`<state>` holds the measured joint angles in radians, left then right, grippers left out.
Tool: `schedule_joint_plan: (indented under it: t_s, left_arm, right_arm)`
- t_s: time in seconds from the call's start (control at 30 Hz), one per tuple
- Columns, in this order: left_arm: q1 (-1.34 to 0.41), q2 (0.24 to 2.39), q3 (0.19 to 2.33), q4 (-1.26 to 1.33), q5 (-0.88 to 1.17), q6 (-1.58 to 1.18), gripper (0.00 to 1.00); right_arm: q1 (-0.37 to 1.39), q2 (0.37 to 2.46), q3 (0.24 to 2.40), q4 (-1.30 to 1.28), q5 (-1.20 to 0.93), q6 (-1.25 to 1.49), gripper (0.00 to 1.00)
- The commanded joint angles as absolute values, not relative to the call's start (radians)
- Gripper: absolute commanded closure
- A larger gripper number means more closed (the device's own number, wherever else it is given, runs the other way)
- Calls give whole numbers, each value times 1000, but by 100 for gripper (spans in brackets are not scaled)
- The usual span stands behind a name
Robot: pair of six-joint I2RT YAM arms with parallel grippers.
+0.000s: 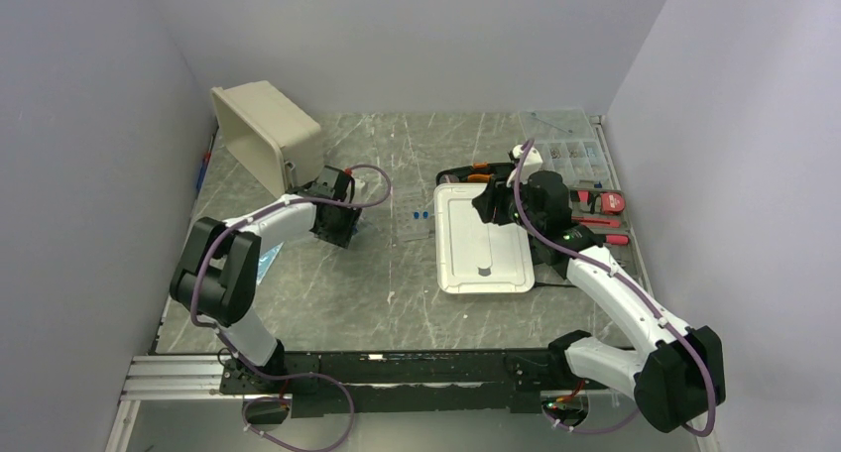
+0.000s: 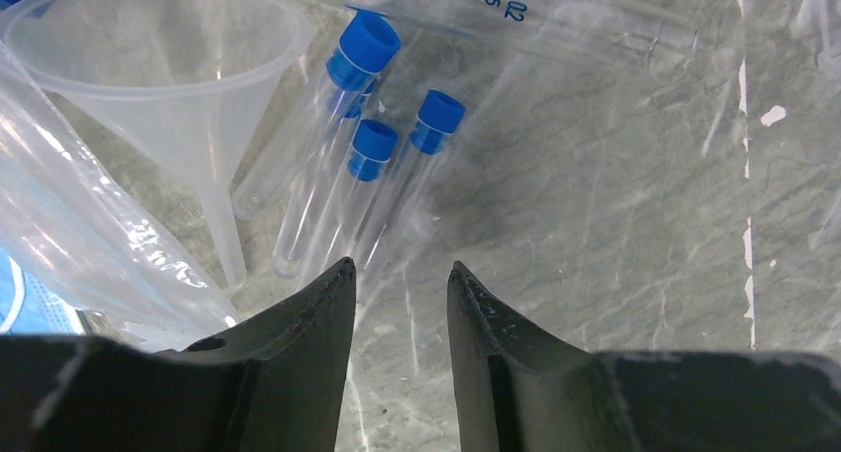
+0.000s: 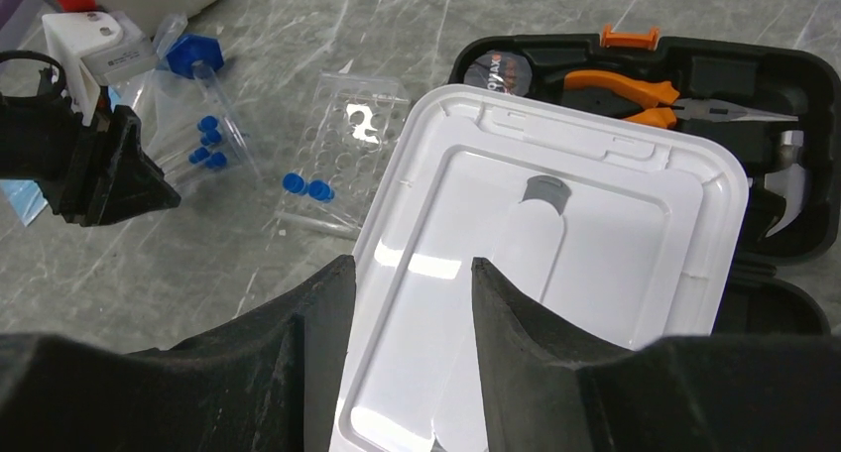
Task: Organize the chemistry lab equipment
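In the left wrist view four clear test tubes with blue caps (image 2: 369, 46) lie on the table beside a clear funnel (image 2: 149, 65), under a graduated cylinder (image 2: 536, 6). My left gripper (image 2: 401, 267) is open and empty, its tips just short of the tubes' closed ends; it also shows in the top view (image 1: 335, 209). Two more blue caps (image 3: 305, 187) lie by the flat clear perforated rack (image 3: 347, 140), also seen in the top view (image 1: 420, 216). My right gripper (image 3: 412, 266) is open and empty above the white tray lid (image 3: 635, 224).
A beige bin (image 1: 268, 135) lies tipped at the back left. The black case with orange-handled tools (image 3: 694, 85) sits behind the white lid (image 1: 486, 254). A clear compartmented box (image 1: 570, 155) and red tools (image 1: 600, 209) are at the right. A blue hexagonal base (image 3: 193, 54) lies near the tubes.
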<state>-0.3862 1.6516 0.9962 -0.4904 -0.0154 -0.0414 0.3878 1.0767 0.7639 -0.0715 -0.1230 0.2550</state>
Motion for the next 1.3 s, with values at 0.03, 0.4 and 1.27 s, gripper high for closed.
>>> schedule_joint_plan:
  t_s: [0.03,0.4,1.27]
  left_arm:
    - [-383,1671,1032,-505,-23,-36,57]
    - [-385,1697,1043,-519,-29,-38,65]
    - [-509,1595,1009,-535,-25,-28,94]
  right_arm:
    - [379,1045,753,-12,-143,265,50]
    - [371,1040,744,-4,-153,268,50]
    - [364,989,739,-10,-207,304,50]
